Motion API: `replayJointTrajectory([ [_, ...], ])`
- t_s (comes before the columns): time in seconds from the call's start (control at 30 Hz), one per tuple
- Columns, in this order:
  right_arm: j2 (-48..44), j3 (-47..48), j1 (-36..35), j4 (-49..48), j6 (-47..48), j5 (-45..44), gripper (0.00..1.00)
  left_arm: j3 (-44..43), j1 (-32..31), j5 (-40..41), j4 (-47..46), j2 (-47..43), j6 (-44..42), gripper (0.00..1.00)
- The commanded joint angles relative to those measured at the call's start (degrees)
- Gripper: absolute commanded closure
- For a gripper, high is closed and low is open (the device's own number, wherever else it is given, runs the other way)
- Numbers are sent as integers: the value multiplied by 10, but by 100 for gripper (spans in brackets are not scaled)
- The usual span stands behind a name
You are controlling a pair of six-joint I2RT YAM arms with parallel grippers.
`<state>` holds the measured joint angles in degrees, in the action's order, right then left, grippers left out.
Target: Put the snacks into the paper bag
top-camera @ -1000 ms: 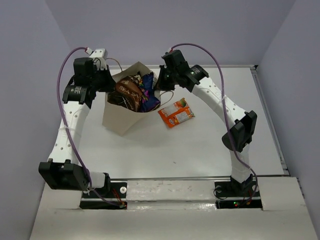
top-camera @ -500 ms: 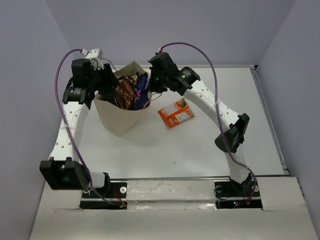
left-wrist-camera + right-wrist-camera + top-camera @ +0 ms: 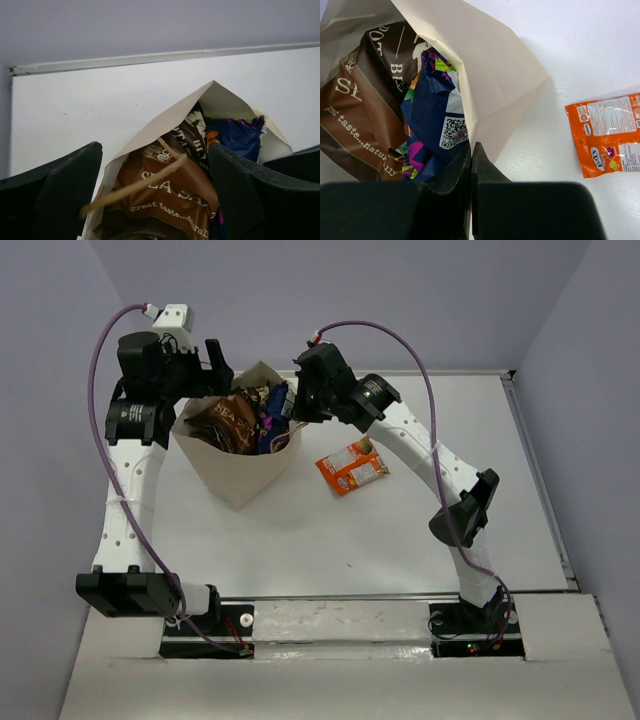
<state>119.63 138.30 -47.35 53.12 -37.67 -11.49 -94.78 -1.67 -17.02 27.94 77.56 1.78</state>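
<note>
Shifted left since earlier: bag (chips inside). Right gripper clenched on its rim; left gripper spread wide, gripping nothing.

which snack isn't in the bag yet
The orange-red packet, lying flat on the table right of the paper bag; the brown chip bag and dark blue packet sit inside it.

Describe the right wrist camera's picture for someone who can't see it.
The right gripper pinches the rim of a cream paper bag. Inside sit a brown chip bag and a dark blue packet; an orange packet lies outside on the white table.
</note>
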Motion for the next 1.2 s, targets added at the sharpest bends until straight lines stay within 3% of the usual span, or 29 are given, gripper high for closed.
replayJointTrajectory([
  [0.0,-22,60,-5,-121,12,-35,99,-41,32,73,1,-19,-57,1],
  [0.2,1,61,1,-130,15,-30,99,-27,34,40,-47,-29,-116,3],
  [0.33,25,71,1,-143,19,-18,99,-33,34,7,-64,-12,-162,23],
  [0.5,25,47,17,-151,20,-7,97,-65,44,1,-55,19,-166,23],
  [0.57,12,17,23,-152,20,-10,87,-65,49,0,-54,18,-152,23],
  [0.6,-3,7,24,-152,20,-18,71,-66,52,0,-48,18,-148,23],
  [0.7,-20,-18,24,-157,28,-24,48,-74,58,-5,-26,18,-137,23],
  [0.73,-24,-17,24,-157,37,-22,36,-76,59,-4,-21,18,-134,23],
  [0.83,-23,2,24,-157,55,-10,22,-70,61,-3,-8,19,-134,22],
  [1.17,-38,43,24,-176,92,-7,16,-47,69,-3,36,26,-148,23],
])
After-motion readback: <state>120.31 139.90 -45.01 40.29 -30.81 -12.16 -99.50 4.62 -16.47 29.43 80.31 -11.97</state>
